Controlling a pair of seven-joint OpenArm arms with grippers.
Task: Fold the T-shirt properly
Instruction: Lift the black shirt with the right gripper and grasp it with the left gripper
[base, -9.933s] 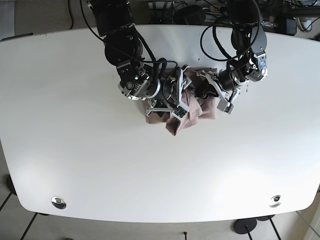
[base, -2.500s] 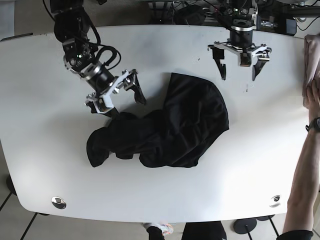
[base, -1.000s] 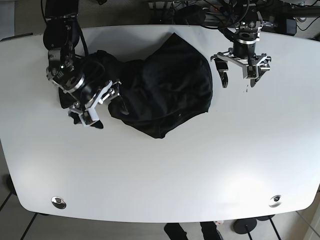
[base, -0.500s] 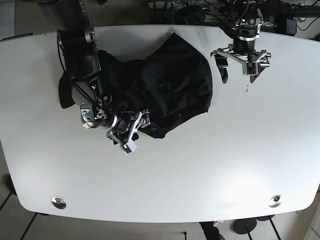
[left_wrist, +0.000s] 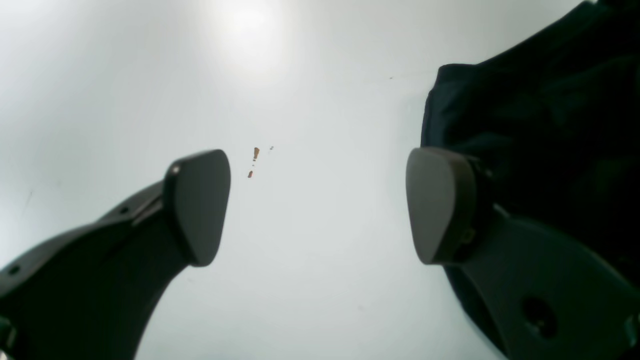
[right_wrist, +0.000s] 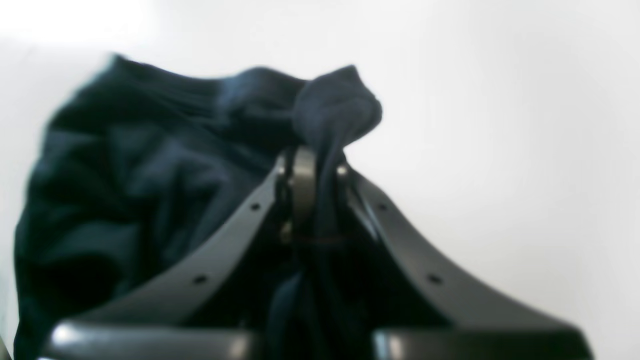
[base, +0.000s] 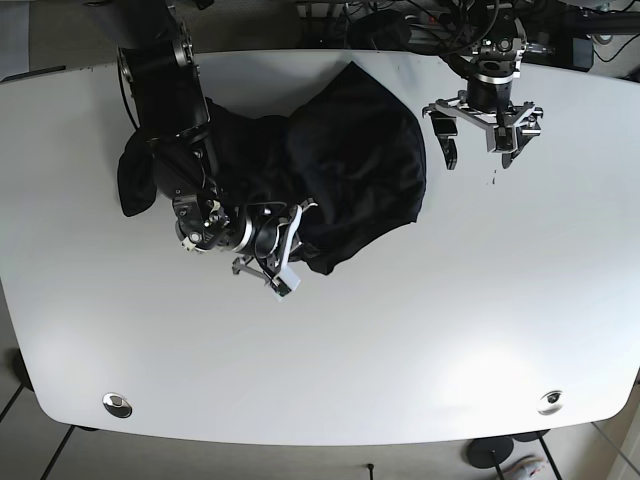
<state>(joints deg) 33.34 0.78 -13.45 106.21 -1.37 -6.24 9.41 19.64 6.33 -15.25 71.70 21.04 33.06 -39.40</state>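
The black T-shirt (base: 340, 160) lies crumpled on the white table (base: 420, 340), spread from the far centre towards the left. At its near hem my right gripper (base: 290, 262) is shut on a bunched fold; in the right wrist view the fingers (right_wrist: 305, 175) pinch dark cloth (right_wrist: 125, 175). My left gripper (base: 480, 150) hangs open over bare table just right of the shirt. Between its pads (left_wrist: 200, 205) in the left wrist view only tabletop shows, and the shirt's edge (left_wrist: 540, 110) lies behind the right pad.
Two round fittings sit near the front corners of the table (base: 117, 404) (base: 550, 402). Small brown specks (left_wrist: 254, 160) mark the tabletop under the left gripper. Cables and equipment (base: 400, 20) crowd the far edge.
Over the last second my right gripper has shifted only slightly at the shirt's near hem, already closed on a fold. The left gripper has barely moved and stays open.
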